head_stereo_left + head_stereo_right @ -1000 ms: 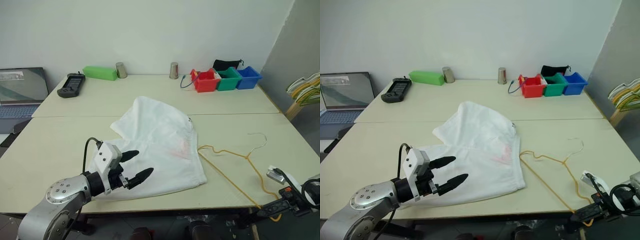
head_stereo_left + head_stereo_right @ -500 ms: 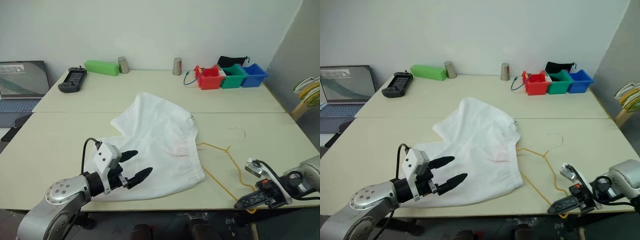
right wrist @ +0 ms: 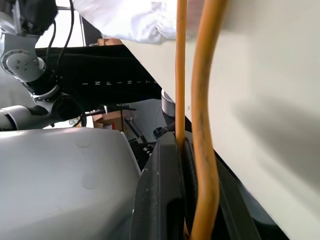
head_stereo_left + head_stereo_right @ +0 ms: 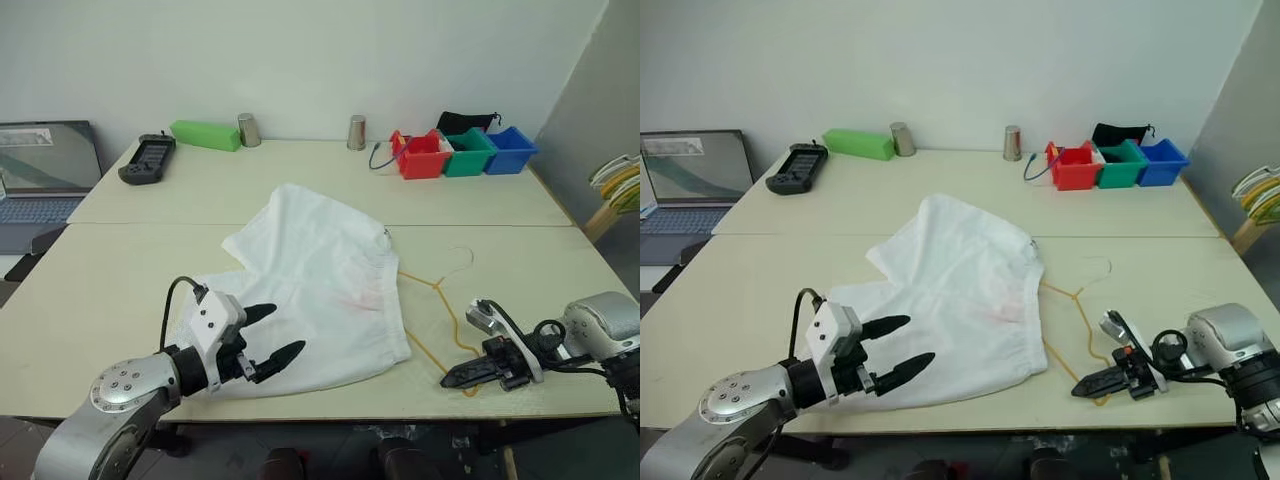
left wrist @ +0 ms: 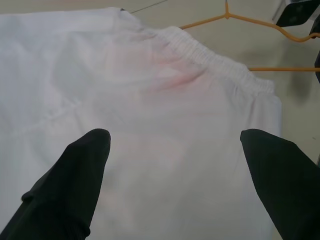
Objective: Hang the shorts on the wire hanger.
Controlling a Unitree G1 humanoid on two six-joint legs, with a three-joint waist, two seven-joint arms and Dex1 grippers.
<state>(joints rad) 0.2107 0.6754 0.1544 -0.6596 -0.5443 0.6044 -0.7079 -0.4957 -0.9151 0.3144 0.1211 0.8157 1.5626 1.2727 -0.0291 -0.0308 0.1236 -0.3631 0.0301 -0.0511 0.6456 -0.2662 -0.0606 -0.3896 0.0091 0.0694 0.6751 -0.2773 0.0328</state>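
On the pale bench [image 4: 120, 300] the white shorts [image 4: 315, 275] lie spread and wrinkled near the middle, with a faint pink-red mark [image 4: 362, 297] close to the elastic waistband. Just beside that waistband, toward the robot's right, lies the wire hanger [image 4: 437, 312], thin and yellow-orange, its silver-grey hook [image 4: 458, 262] pointing away from the robot. One end of the hanger's wire touches or slips under the edge of the shorts; which of the two cannot be told.

At the near edge of the bench the left gripper [image 4: 268, 334] hovers over the near part of the shorts with its jaws spread wide and nothing between them; in the left wrist view the two black fingers [image 5: 75, 185] stand far apart above the white cloth. The right gripper [image 4: 452, 378] sits low at the bench's near right edge with its jaws closed on the hanger's near corner; in the right wrist view the orange wire runs up from between the black fingers [image 3: 162, 200].

Along the far side of the bench stand a green box [image 4: 205, 134], two metal cups [image 4: 248, 130], a black handheld device [image 4: 146, 160], and red, green and blue bins [image 4: 463, 154]. A laptop [image 4: 45, 170] is open at the far left.
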